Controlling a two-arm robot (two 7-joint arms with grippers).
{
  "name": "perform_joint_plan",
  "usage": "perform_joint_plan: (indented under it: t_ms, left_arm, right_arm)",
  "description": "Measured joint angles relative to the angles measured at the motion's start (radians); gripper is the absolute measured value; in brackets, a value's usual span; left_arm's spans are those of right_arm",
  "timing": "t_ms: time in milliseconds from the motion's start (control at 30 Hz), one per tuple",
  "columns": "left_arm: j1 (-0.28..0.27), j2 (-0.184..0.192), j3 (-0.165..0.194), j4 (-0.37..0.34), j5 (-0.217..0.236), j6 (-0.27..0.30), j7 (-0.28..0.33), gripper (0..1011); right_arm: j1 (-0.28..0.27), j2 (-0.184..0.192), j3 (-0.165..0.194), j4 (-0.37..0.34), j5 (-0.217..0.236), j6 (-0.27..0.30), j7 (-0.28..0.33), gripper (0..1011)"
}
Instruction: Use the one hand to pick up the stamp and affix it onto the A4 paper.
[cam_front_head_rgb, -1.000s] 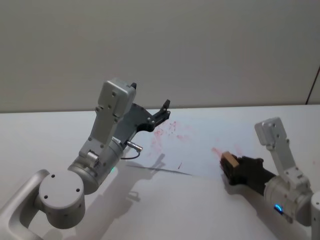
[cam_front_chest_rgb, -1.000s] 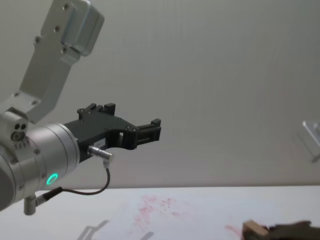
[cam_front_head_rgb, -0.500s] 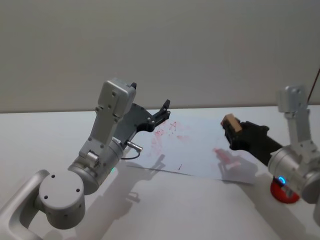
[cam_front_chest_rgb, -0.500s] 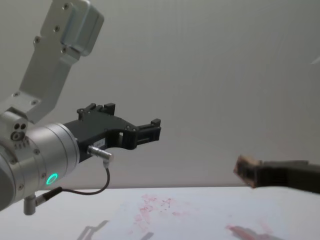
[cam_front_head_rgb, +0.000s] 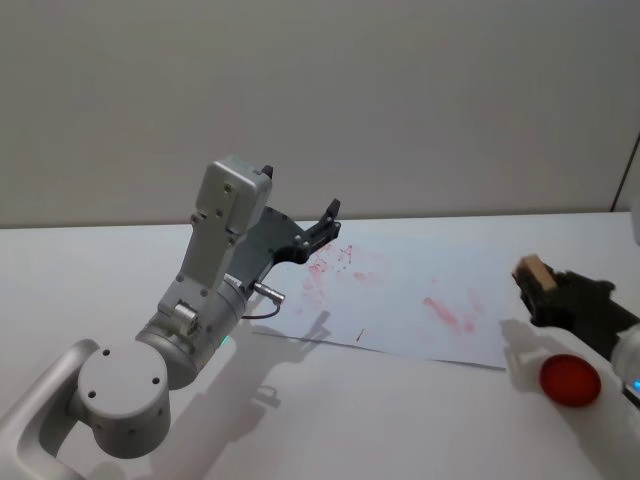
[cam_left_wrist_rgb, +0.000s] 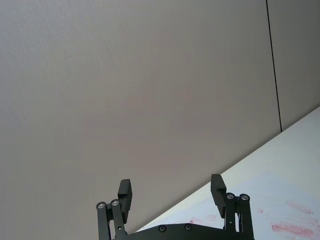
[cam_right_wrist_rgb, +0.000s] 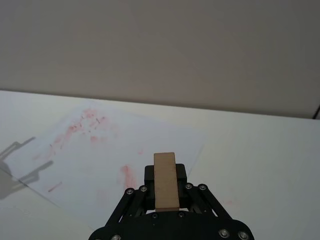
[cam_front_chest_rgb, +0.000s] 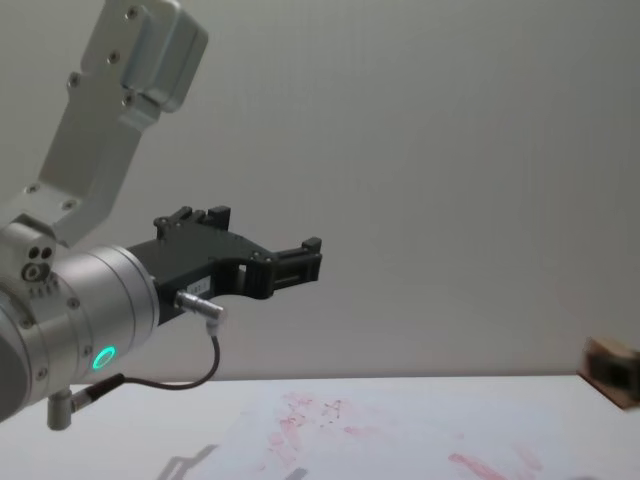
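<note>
Overhead, the right gripper (cam_front_head_rgb: 543, 287) holds the stamp (cam_front_head_rgb: 530, 270) in the air just past the right edge of the paper (cam_front_head_rgb: 400, 300), above a red ink pad (cam_front_head_rgb: 570, 380), probably to set it down after stamping. At the right wrist, the stamp (cam_right_wrist_rgb: 165, 181) sits pinched between closed fingers (cam_right_wrist_rgb: 182, 173), face outward. From the chest, the left gripper (cam_front_chest_rgb: 295, 262) is parked aloft; at its own wrist, its fingers (cam_left_wrist_rgb: 217, 187) stand wide apart, empty
</note>
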Motion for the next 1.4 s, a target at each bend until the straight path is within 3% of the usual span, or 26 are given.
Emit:
perform_joint_plan:
  t_ms: [267,533,1300,1400]
  left_arm:
    - [0.0,0.0,0.0,0.0,0.0,0.0,0.0,1001]
    - [0.0,0.0,0.0,0.0,0.0,0.0,0.0,1001]
    - [0.0,0.0,0.0,0.0,0.0,0.0,0.0,1001]
    - [0.0,0.0,0.0,0.0,0.0,0.0,0.0,1001]
  right_arm:
    - [-0.072,0.068,0.033,-0.048,0.019,0.042,-0.008,220]
    - [-0.109,0.111,0.047,-0.066,0.009,0.066,0.013,220]
    - [-0.156,0.165,0.054,-0.079,-0.038,0.123,0.063,220]
    - [-0.16,0.169,0.053,-0.08,-0.043,0.127,0.066,276]
